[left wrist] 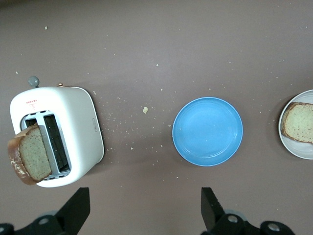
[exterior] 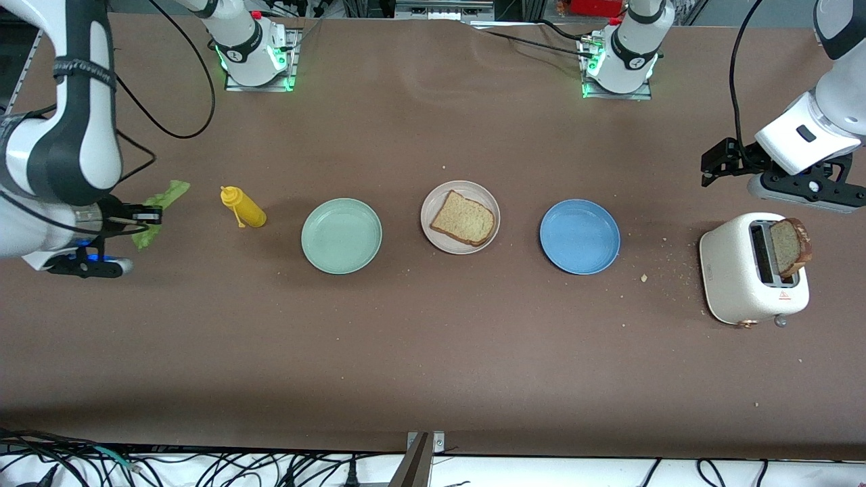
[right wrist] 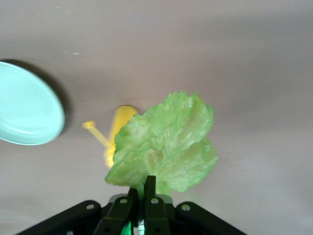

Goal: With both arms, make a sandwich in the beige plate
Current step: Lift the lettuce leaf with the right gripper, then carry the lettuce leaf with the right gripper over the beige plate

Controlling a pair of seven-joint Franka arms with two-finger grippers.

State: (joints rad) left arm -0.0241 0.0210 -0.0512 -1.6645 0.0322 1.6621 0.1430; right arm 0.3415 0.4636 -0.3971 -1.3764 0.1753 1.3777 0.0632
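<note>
Brown table, crumbs near the toaster (a bread slice sticks up from its slot). Another slice lies on the beige plate, between mint plate and blue plate. Right gripper pinches lettuce above the table beside the mustard bottle; left gripper hangs spread wide beside the toaster.

toaster holding bread slice, blue plate

right gripper clamped tight, raised; left gripper spread wide, waiting aloft.
</note>
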